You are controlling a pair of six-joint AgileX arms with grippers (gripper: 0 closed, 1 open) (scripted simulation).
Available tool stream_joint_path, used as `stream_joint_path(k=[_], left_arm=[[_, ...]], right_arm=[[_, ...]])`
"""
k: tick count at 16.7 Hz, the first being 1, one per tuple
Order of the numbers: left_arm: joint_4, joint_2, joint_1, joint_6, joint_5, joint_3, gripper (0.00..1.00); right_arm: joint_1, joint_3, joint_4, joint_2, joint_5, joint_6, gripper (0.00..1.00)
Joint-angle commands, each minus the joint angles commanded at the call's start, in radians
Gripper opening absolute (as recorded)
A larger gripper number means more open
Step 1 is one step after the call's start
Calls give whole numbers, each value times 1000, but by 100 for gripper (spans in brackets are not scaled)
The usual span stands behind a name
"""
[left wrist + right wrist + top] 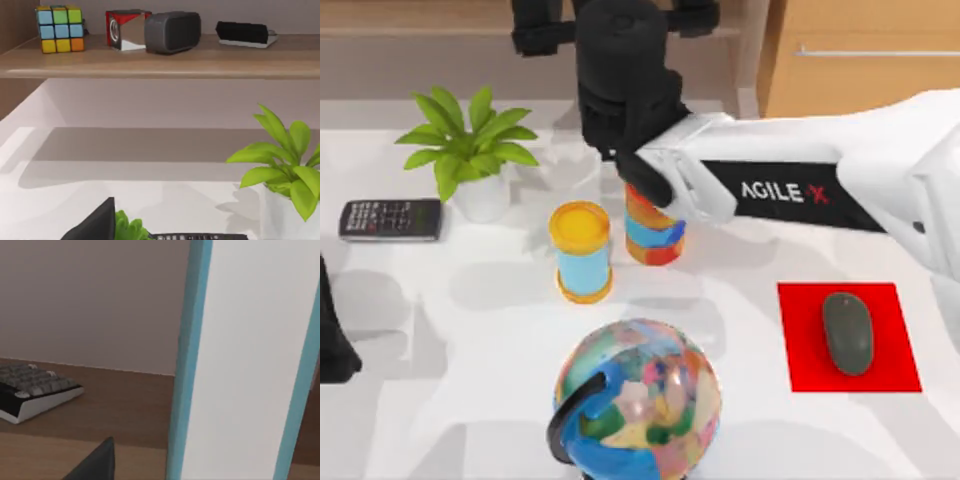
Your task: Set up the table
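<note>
White tabletop, the table (440, 330), spreads beneath the right arm (645, 180), whose gripper is up at the shelf, and a free-standing striped can (653, 232). Toward the table's near edge from it sits a globe (640, 400); just left of it an orange-capped jar (582, 250), farther left a potted plant (470, 150). Left arm (332, 330) parks at the left edge.

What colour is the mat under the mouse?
Red mat, best seen in the top view.

White table (440, 330) with plant (470, 150), calculator (390, 219), two cans, globe (640, 400), red mat (800, 340).
</note>
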Motion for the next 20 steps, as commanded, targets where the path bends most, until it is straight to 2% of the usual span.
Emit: stream_joint_path(k=[5,11,20], left_arm=[[0,0,0,0,0,0,100],[0,0,0,0,0,0,100],[0,0,0,0,0,0,100]], right_arm=[[-3,166,-170,53,47,120,100],[-5,170,-174,51,46,121,100],[-29,288,-226,119,23,121,100]])
